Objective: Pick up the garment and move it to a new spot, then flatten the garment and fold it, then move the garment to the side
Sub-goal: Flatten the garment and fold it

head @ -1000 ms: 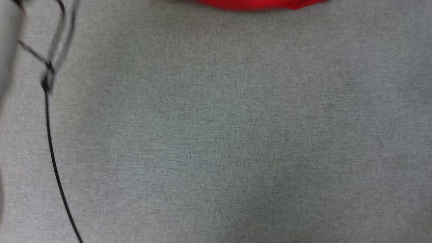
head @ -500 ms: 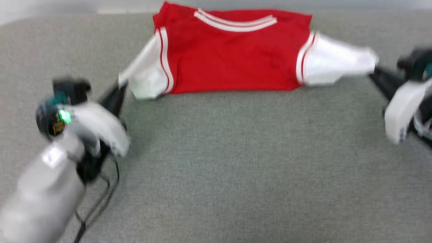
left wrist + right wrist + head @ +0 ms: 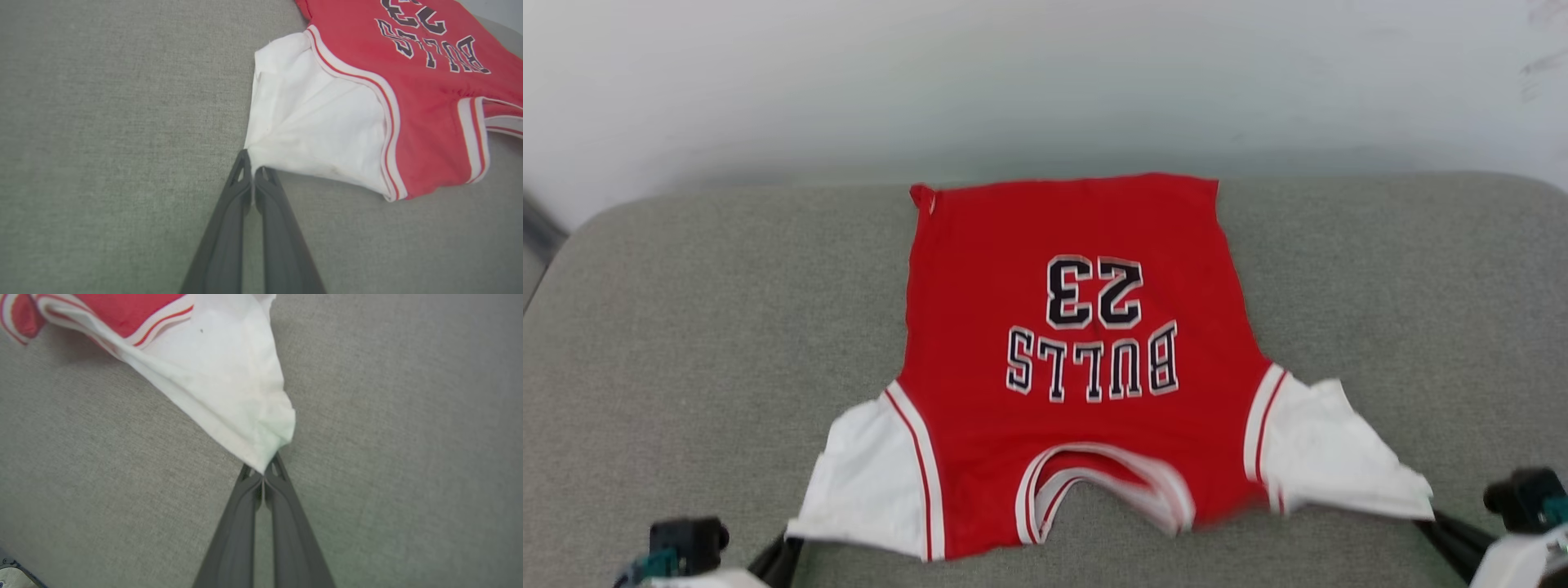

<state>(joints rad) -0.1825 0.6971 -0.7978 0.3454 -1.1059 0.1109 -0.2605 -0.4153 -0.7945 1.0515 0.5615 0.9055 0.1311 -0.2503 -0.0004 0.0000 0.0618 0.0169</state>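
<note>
Red shirt (image 3: 1078,367) spread face-up mid table (image 3: 686,327), collar near | left pincer (image 3: 253,163) clamped on left sleeve tip, right pincer (image 3: 263,471) on right sleeve tip | risk: thin pinches slip, body bunches if dragged

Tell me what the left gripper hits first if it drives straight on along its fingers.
The white sleeve of the garment: the left gripper is shut on its tip, so that cloth would likely bunch up first.
</note>
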